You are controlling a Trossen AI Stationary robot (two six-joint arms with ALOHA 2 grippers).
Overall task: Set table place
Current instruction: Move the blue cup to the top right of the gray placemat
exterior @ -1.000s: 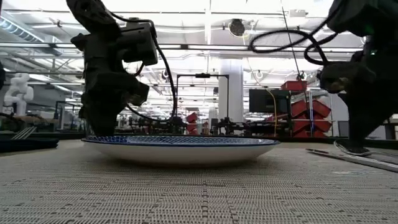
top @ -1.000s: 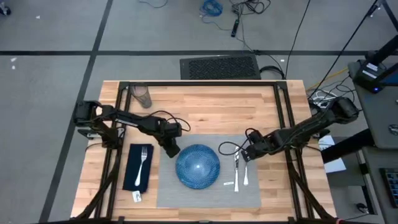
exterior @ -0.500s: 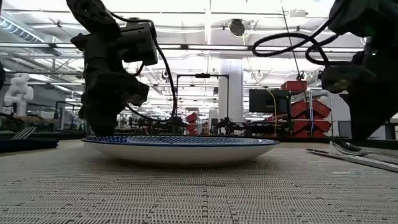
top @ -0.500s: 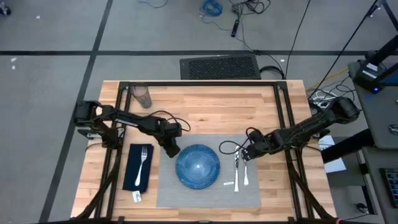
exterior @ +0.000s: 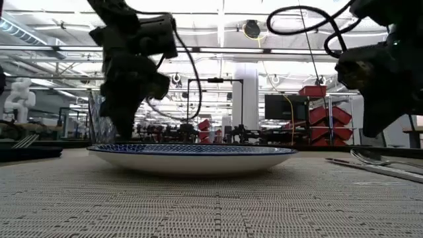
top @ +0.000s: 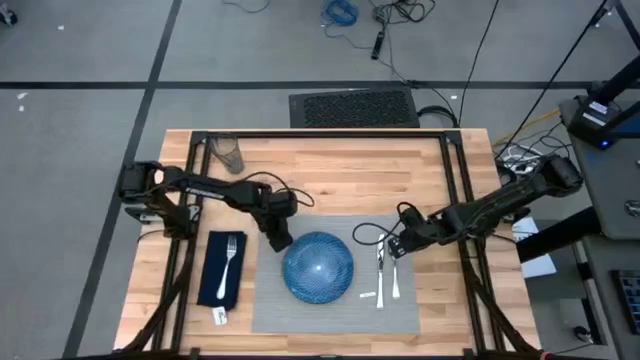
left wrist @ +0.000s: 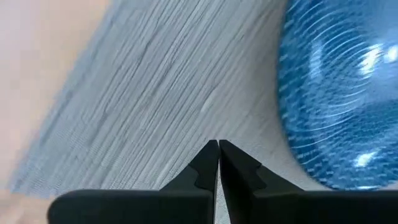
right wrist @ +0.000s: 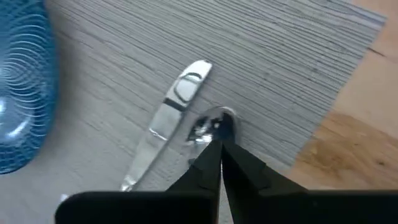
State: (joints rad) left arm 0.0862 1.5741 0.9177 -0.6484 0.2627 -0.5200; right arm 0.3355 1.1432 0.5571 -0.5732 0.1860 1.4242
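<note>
On the wooden table lies the grey placemat with the blue plate on it. To the plate's right, a knife and a spoon lie flat on the mat. The navy napkin lies left of the mat with the fork on top. A clear glass stands at the far left. My left gripper is shut above the mat, beside the plate's far-left rim. My right gripper is shut, hanging just above the spoon's bowl.
The black frame rails run along the table's far edge and down both sides. Bare wood lies between the glass and the far right corner. The placemat's near part in front of the plate is free.
My right gripper has risen from the spoon, which stays flat on the placemat. My left gripper has lifted a little and shifted slightly toward the table's right, beside the plate's rim.
</note>
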